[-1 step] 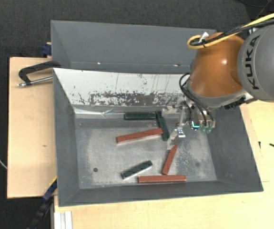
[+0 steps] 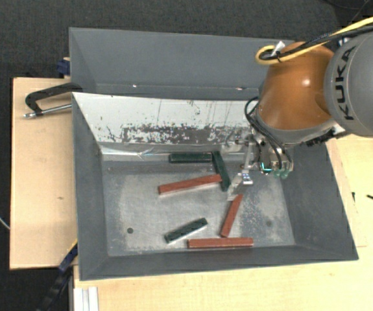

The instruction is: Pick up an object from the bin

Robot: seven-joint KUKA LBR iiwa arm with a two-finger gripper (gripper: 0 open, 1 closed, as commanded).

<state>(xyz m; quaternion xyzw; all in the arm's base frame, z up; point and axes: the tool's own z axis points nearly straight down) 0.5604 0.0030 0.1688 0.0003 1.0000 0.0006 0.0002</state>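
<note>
End effector (image 2: pixel 244 179) beside slim dark-green bar (image 2: pixel 220 170)

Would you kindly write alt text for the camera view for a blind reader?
The gripper hangs in the grey bin's right rear, above the top end of a slanted red stick and beside a tilted dark green stick. Four more red and green sticks lie scattered.

Arm (image 2: pixel 362 76) reaches in from the right, grey link high at the upper right. Orange wrist cover (image 2: pixel 296 92) sits at its end, with a yellow cable (image 2: pixel 371 23) running over the top. Gripper (image 2: pixel 245 175) hangs below-left of the cover, pointing down, small cables bunched beside it.
</note>
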